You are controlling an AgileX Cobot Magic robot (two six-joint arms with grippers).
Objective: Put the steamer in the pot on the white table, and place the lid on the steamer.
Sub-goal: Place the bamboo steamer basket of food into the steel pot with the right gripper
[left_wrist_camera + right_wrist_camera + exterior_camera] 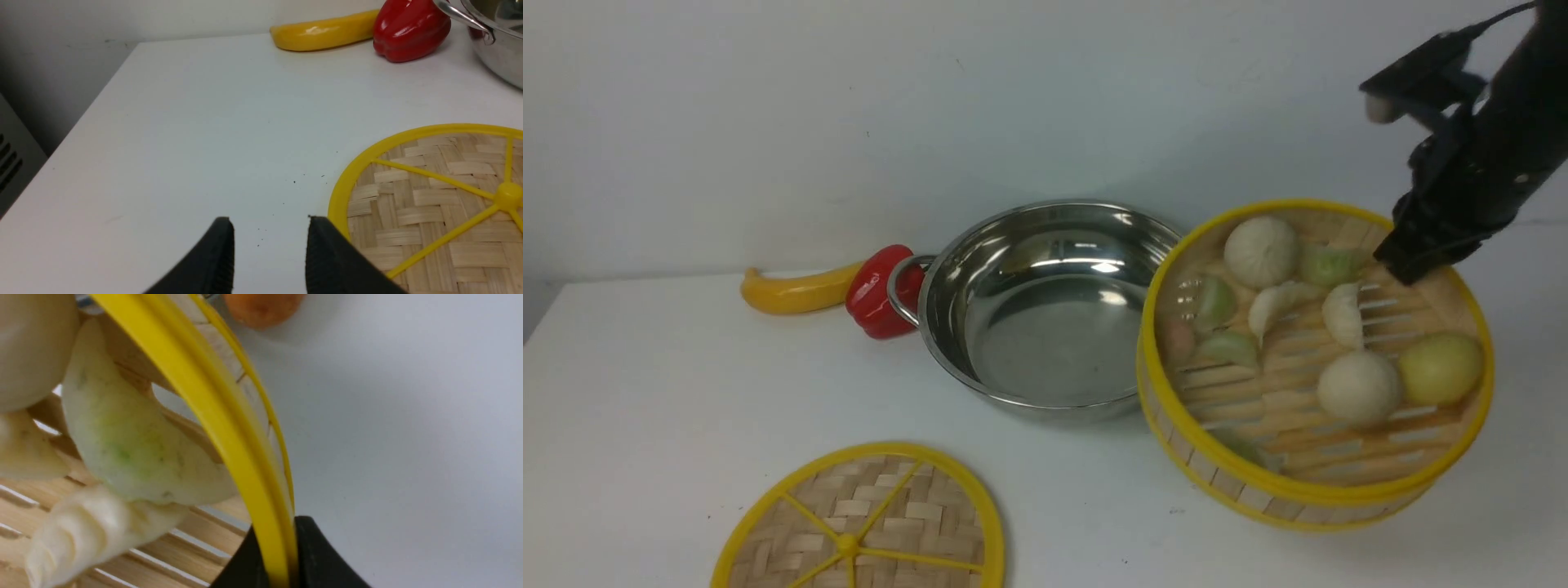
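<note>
Now the right hand (1409,268) pinches the rim of the tilted steamer (1217,469), buns and dumplings (1262,249) inside, beside the bare pot (1045,343). The left hand (269,228), half open, hangs by the lid (874,523) on the table (645,408)

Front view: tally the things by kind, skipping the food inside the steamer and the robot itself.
Steel pot: 1
Bamboo steamer: 1
Woven lid: 1
Red pepper: 1
Long yellow fruit: 1
Total: 5
</note>
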